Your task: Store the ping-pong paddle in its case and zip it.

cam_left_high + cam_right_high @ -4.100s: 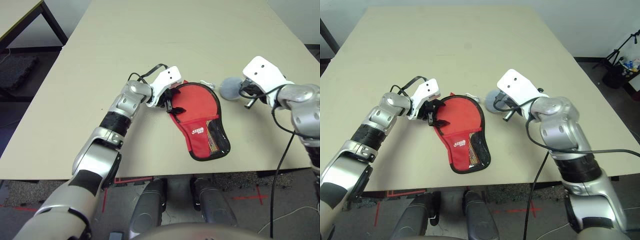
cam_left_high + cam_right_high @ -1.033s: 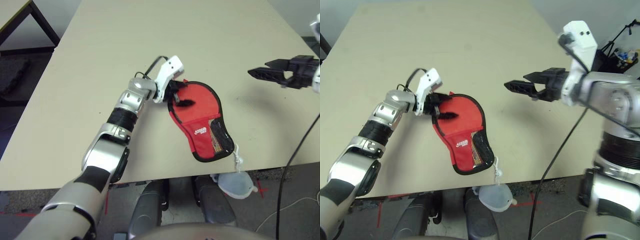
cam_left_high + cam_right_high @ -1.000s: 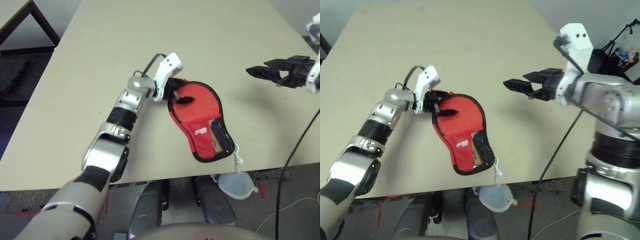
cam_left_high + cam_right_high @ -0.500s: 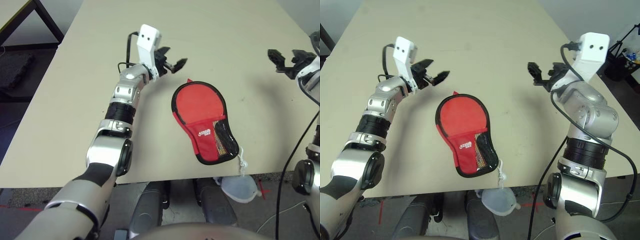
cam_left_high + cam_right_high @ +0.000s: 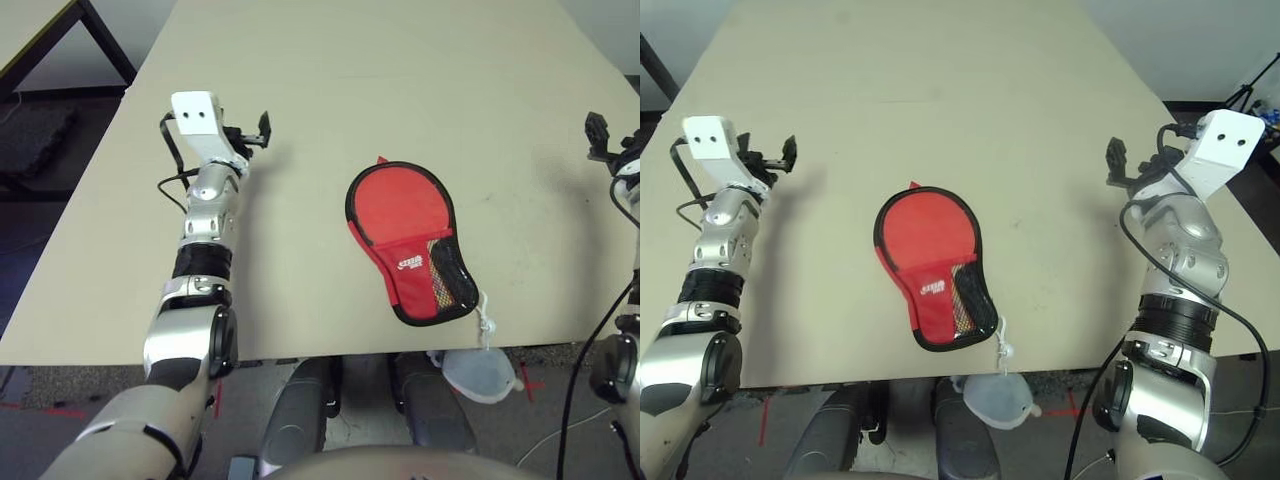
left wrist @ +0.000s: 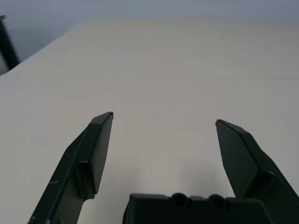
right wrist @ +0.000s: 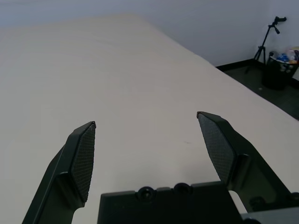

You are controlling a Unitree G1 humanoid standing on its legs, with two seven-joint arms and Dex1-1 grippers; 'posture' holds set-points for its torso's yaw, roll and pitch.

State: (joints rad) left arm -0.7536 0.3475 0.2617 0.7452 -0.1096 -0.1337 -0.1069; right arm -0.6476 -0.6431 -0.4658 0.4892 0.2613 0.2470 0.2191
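The beige table (image 5: 940, 90) spans most of the head views; the red case (image 5: 930, 265) lies flat at centre, closed around its edge, its handle end toward the lower right near the front edge; the ping-pong paddle (image 5: 958, 296) shows only through the mesh pocket; the white pom-pom (image 5: 992, 395) hangs off the edge; the left gripper (image 6: 163, 140), at the left, and right gripper (image 7: 147, 140), at the right, stand spread and empty, well apart from it. Storing looks finished; next is probably just retreat.

We make out a small white logo on the case (image 5: 410, 243), its letters too small to read.
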